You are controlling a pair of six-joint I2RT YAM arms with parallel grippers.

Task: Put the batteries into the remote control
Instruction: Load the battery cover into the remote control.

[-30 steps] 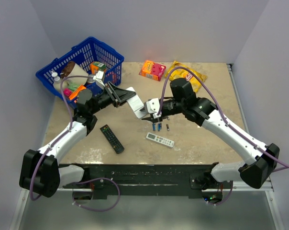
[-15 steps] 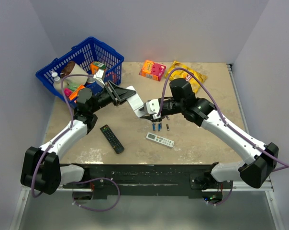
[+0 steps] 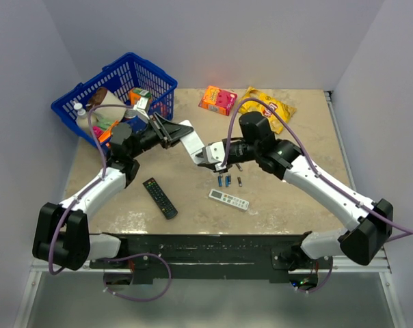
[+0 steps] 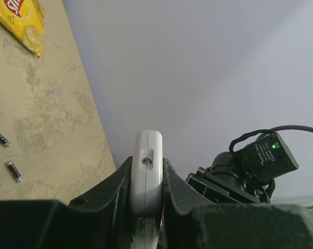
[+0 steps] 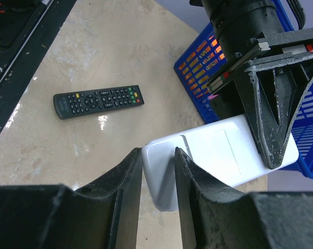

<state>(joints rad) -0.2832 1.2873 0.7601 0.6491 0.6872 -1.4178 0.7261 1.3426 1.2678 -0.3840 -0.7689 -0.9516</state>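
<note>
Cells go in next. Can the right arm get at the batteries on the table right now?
Probably yes: the batteries lie uncovered close by the right pincer. But that pincer straddles the end of the remote control, so it must back off first.

The remote control (image 3: 187, 139) is seen in plain white, its back unpatterned. The batteries (image 3: 225, 181) are shown in blue and dark grey. The table (image 3: 295, 198) is finished in a beige, marbled pattern. The basket (image 3: 162, 83) is coloured deep blue. The long remote (image 5: 98, 101) is black, dotted with red, green and yellow buttons. The slim remote (image 3: 228, 199) is white. The carton (image 3: 217, 100) is orange, and the snack bag (image 3: 271, 106) is yellow with a red logo. The left end effector (image 4: 146, 166) and the right end effector (image 5: 157, 155) are black; the arms (image 3: 329, 195) are painted white and black, and their cables (image 3: 309, 154) are purple. The walls (image 3: 213, 41) are tinted pale lilac-grey.
</note>
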